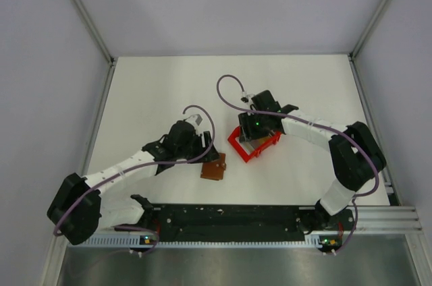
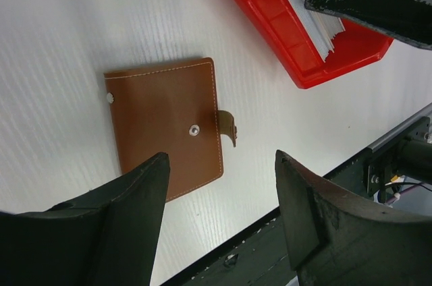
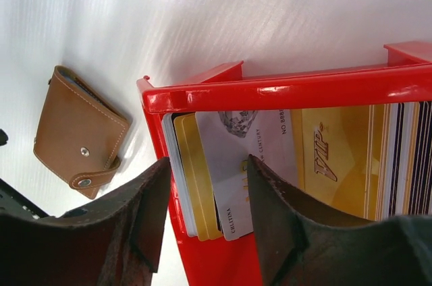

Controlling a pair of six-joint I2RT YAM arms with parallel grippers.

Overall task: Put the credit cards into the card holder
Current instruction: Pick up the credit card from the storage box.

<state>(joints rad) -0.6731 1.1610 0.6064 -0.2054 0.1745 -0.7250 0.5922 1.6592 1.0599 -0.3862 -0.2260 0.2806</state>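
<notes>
While left hand (image 2: pixel 221 158) stands wide near card holder (image 2: pixel 165 131) | right hand (image 3: pixel 208 171) straddles credit cards (image 3: pixel 250 144), grip unclear

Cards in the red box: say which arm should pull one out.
Right. The right gripper sits at the red box, fingers either side of the cards; the left gripper hovers over the wallet.

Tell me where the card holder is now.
In the top view, the card holder lies near centre, just nearer and left of the red box, beside the left gripper.
</notes>
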